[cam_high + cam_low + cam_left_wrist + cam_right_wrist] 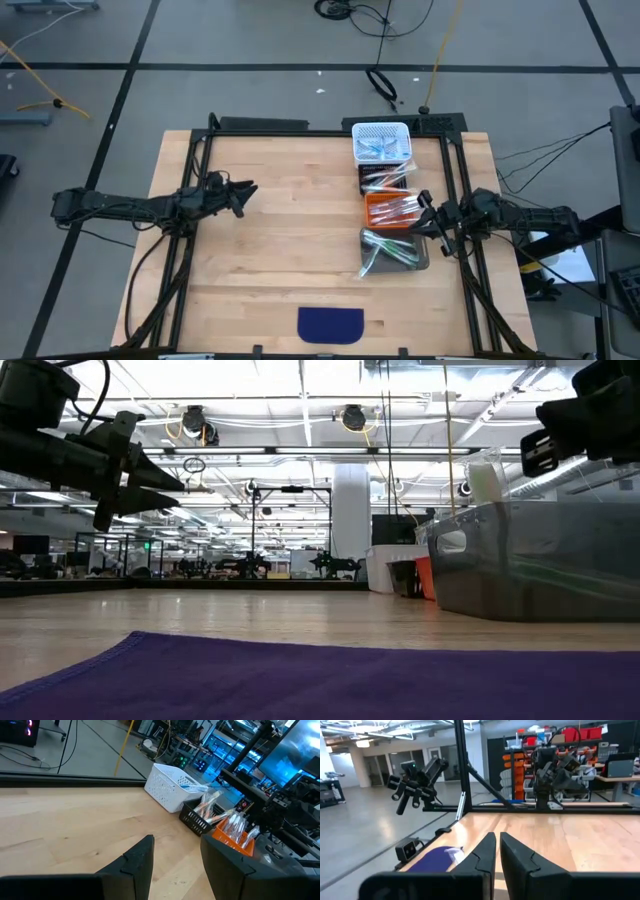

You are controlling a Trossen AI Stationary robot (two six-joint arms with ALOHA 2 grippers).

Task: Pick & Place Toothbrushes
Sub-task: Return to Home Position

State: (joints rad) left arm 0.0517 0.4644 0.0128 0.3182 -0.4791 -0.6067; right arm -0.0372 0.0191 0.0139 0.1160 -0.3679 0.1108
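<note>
High view: worktop (280,250), two arms.

- Left claw (248,189): fingers spread, empty, held above the wood.
- Right claw (424,203): fingers pressed together, pinching nothing.
- Toothbrushes (395,208): wrapped, lying in four bins in a row just beside the right claw and well apart from the left claw: white bin (381,127), black bin (364,178), orange bin (371,215), clear bin (420,262).
- Purple mat (331,323): between both claws, apart from each.
</note>
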